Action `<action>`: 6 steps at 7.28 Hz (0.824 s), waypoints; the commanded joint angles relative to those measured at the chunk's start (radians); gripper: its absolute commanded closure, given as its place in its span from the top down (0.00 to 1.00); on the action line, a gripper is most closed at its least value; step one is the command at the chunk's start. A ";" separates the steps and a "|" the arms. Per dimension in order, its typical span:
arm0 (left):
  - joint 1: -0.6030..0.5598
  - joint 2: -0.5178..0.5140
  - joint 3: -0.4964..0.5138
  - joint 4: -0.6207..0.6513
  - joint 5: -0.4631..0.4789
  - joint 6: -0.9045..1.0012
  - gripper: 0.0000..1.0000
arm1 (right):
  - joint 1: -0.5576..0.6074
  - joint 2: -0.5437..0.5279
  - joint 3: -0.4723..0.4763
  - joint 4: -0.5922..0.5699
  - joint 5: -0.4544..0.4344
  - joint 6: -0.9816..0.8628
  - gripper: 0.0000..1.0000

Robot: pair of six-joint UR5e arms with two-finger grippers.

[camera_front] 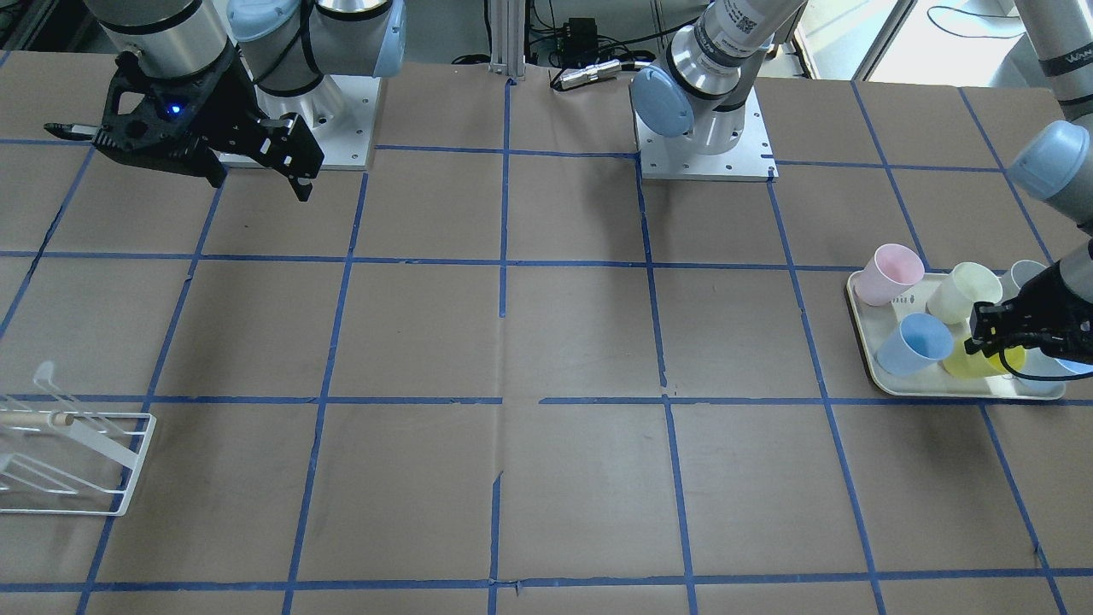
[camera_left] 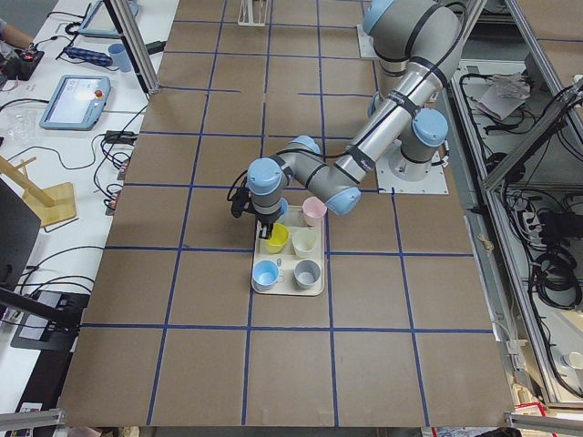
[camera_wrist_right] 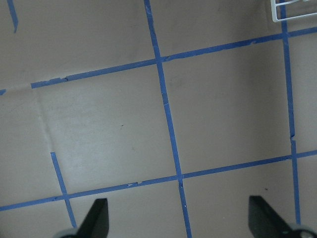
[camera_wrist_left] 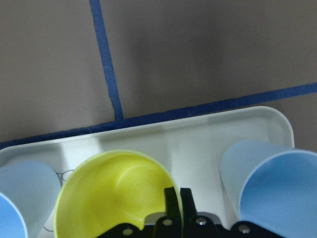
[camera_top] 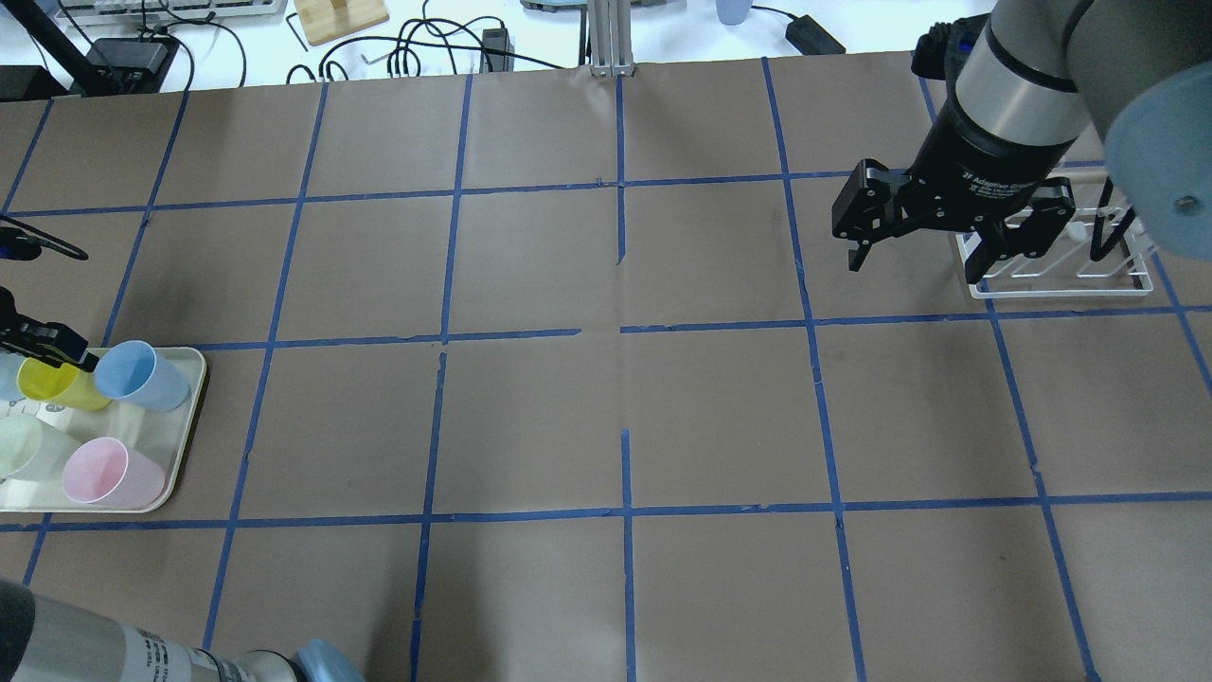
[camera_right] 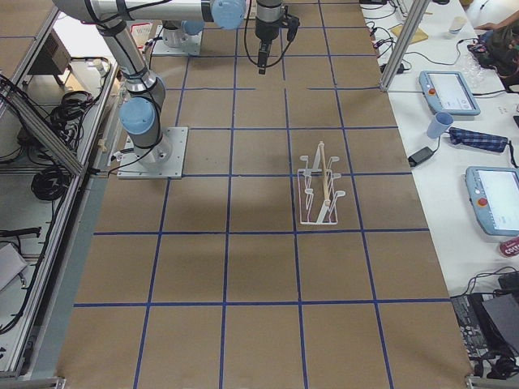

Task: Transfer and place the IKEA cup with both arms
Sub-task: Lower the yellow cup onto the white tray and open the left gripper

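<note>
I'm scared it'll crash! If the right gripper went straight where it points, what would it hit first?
Probably the brown paper-covered table, near a crossing of blue tape lines. The open black right gripper points down at it; its wrist view shows nothing between. The white wire rack sits aside.

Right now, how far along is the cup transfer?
It is nearly finished. In hand: the left end effector is opening at the IKEA cup's rim, in the tray among other cups. Left: let go of the cup and move the left end effector away from it; the right end effector hangs open and empty by the wire rack.
</note>
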 commanded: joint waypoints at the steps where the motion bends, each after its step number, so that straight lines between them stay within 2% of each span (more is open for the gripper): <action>1: -0.015 0.036 0.042 -0.096 0.022 0.001 1.00 | 0.003 0.000 -0.006 -0.002 -0.002 0.006 1.00; 3: -0.030 0.084 0.204 -0.361 0.024 0.000 1.00 | 0.003 0.000 -0.004 -0.003 -0.002 0.009 1.00; 4: -0.071 0.133 0.250 -0.497 0.023 -0.011 1.00 | 0.002 0.000 -0.004 -0.002 -0.002 0.009 1.00; 6: -0.204 0.235 0.263 -0.569 0.026 -0.171 1.00 | -0.001 0.000 -0.007 -0.002 -0.003 0.005 1.00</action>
